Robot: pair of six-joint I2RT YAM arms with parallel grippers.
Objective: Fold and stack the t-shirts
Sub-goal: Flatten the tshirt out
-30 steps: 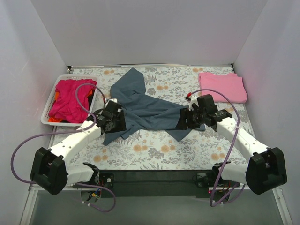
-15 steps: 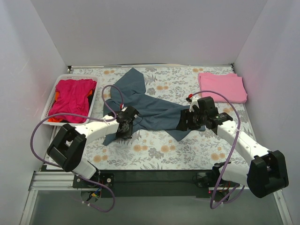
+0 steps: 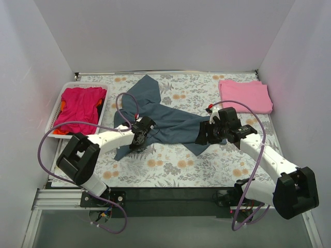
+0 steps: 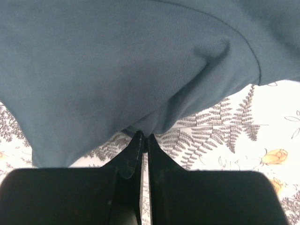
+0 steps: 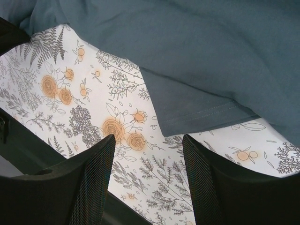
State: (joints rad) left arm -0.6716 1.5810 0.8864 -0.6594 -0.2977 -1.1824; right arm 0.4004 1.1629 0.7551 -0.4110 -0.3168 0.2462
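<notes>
**Far left.** White plastic slotted basket point(image 3: 53, 123) holding a crumpled magenta cloth t-shirt point(image 3: 77, 106). An orange-red sliver of cloth point(image 3: 61, 130) shows at the basket's near edge. How many shirts lie beneath cannot be told.

**Left gripper** point(image 3: 140, 135). Within the last second it has swung right, from the shirt's left margin to its near-left hem. In the wrist view the gripper point(image 4: 143, 140) has its fingers pressed together, with a puckered hem fold at their tips. It is judged clamped on the cloth, though how much cloth it holds is hidden.

**Centre.** Dark slate blue-grey cloth t-shirt point(image 3: 165, 121), sprawled diagonally and rumpled on the floral-print table point(image 3: 170, 165). It is not yet flattened, so folding is judged barely begun. The collar cannot be made out.

**Right gripper** point(image 3: 203, 135). It has scarcely shifted. Its fingers point(image 5: 93, 178) stand apart above the table, just short of the shirt's stitched hem, and hold nothing.

**Far right.** Light pink folded cloth t-shirt point(image 3: 244, 95), lying flat and well apart from the rest. It is judged the base of the stack.
</notes>
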